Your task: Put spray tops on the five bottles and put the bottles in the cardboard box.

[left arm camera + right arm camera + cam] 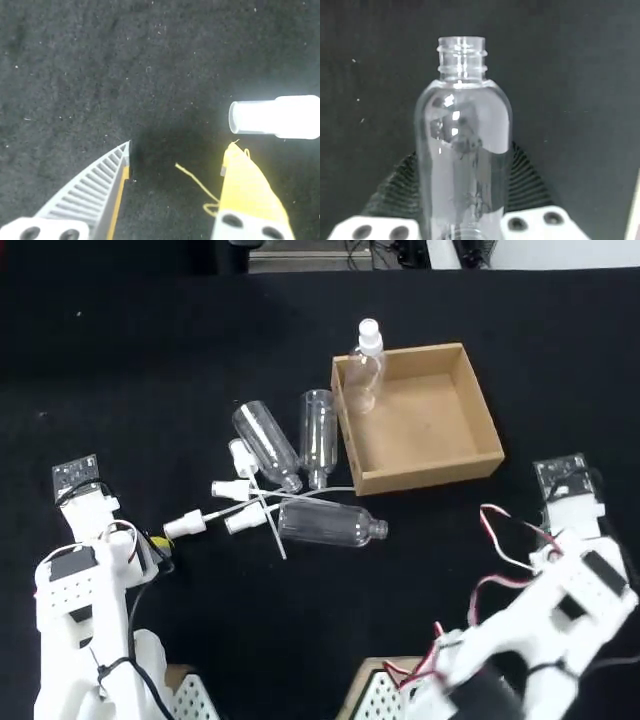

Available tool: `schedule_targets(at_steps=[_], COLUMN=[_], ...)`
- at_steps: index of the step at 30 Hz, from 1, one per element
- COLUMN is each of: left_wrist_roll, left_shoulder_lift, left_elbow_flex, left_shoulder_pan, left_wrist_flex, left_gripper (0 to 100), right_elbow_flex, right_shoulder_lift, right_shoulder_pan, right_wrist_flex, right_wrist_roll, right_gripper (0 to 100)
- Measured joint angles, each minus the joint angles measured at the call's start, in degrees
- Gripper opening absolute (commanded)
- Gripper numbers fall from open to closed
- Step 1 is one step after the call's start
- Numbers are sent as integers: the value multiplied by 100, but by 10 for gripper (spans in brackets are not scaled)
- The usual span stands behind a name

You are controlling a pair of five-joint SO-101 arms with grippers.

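A clear bottle point(462, 145) with a bare threaded neck stands between the fingers of my right gripper point(462, 172), which is shut on it. My left gripper point(180, 155) is open just above the black cloth, and a white spray top point(275, 117) lies just past its yellow finger point(245, 175). In the high view that spray top point(185, 525) lies beside my left gripper point(160, 543). Three topless bottles point(265, 443) point(318, 435) point(330, 523) lie on the cloth. A bottle with a spray top point(367, 365) stands in the cardboard box point(480, 420), in its far left corner.
Three more spray tops point(242, 455) point(232, 488) point(245, 520) with thin dip tubes lie among the bottles. My right arm point(560, 610) sits at the lower right, with red and white wires looping off it. Black cloth covers the table point(120, 360).
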Motion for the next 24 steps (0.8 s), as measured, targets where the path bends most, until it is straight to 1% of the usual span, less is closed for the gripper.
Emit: schedule_targets(at_steps=[2, 5, 8, 10, 18, 21, 24], left_wrist_roll=[0, 0, 0, 0, 0, 0, 0], left_shoulder_lift=[0, 0, 0, 0, 0, 0, 0], left_elbow_flex=[0, 0, 0, 0, 0, 0, 0], left_shoulder_pan=[0, 0, 0, 0, 0, 0, 0], left_wrist_flex=[0, 0, 0, 0, 0, 0, 0], left_gripper=[292, 292, 292, 292, 292, 292, 292], right_elbow_flex=[-290, -844, -1424, -1829, -3675, -4299, -4835], right_shoulder_lift=[571, 1345, 1908, 2215, 2980, 3305, 3666], right_shoulder_pan=[9, 26, 35, 35, 35, 9, 9], right_wrist_flex=[-9, 114, 607, 1029, 2971, 3323, 3385], right_wrist_roll=[0, 0, 0, 0, 0, 0, 0], right_gripper=[41, 168, 293, 345, 357, 357, 357])
